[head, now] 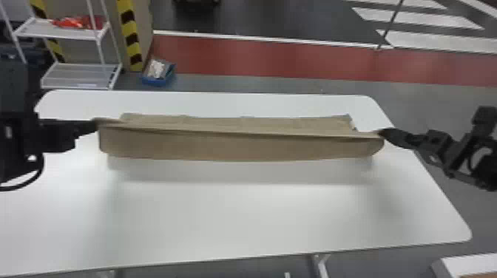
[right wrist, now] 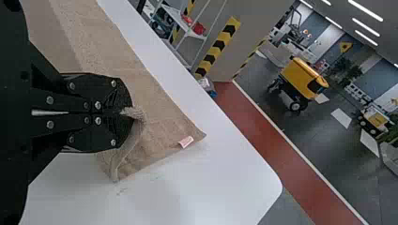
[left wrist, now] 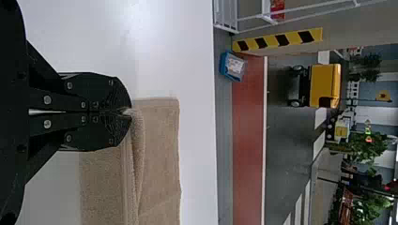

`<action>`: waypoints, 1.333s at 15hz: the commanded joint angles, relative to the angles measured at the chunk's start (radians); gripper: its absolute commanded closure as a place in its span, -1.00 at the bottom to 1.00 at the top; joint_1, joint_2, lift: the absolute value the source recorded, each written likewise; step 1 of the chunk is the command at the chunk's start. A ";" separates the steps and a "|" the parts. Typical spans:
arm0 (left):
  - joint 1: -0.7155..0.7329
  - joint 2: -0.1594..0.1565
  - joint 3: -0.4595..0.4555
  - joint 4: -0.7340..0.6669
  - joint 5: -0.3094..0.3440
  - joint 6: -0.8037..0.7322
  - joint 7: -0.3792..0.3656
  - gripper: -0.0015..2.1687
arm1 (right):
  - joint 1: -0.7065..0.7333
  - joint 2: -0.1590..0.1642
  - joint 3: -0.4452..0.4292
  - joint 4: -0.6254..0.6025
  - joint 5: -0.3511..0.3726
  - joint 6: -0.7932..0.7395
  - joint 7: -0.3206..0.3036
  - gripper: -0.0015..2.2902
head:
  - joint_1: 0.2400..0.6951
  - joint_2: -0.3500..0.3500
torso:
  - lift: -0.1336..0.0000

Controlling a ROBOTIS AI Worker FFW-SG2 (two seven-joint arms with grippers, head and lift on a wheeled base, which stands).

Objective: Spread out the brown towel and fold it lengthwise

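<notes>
White and smooth, the round-cornered table [head: 259, 214] stands before a red floor strip [head: 281, 61] and a white rack [head: 66, 34]. Over its far half, the nubbly brown towel [head: 240, 148] drapes from a long ridge, one end pinched tight by the left gripper [head: 97, 125], the other by the right gripper [head: 382, 133].

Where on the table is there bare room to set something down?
The widest bare patch of the white table lies between the brown towel and the near edge. A narrower strip runs between towel and far edge. It is crowded at the towel's ends, where the left hand and right hand grip it.
</notes>
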 commanded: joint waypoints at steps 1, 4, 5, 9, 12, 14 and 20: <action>-0.065 -0.005 -0.028 0.075 -0.002 -0.039 0.005 0.37 | -0.058 0.003 0.017 0.077 0.008 -0.066 -0.014 0.44 | 1.00 -0.42 | -0.80; -0.137 -0.004 -0.062 0.164 -0.015 -0.057 0.018 0.37 | -0.114 0.003 0.030 0.153 0.010 -0.149 -0.041 0.43 | 0.84 -0.44 | -0.80; -0.160 -0.004 -0.072 0.194 -0.028 -0.061 0.018 0.37 | -0.134 0.003 0.053 0.193 0.008 -0.211 -0.049 0.43 | 0.81 -0.45 | -0.80; -0.216 -0.004 -0.157 0.314 -0.076 -0.143 0.039 0.37 | -0.159 0.036 0.135 0.264 0.008 -0.364 -0.067 0.38 | 0.71 -0.45 | -0.80; -0.254 -0.005 -0.213 0.386 -0.102 -0.196 0.058 0.37 | -0.162 0.067 0.173 0.267 0.013 -0.410 -0.092 0.25 | 0.70 -0.40 | -0.80; -0.285 -0.007 -0.256 0.450 -0.103 -0.269 0.065 0.36 | -0.167 0.087 0.185 0.282 0.013 -0.462 -0.096 0.25 | 0.69 -0.39 | -0.80; -0.371 -0.050 -0.344 0.668 -0.142 -0.438 0.139 0.15 | -0.167 0.142 0.219 0.351 0.011 -0.778 -0.302 -0.55 | 0.60 -0.42 | -0.80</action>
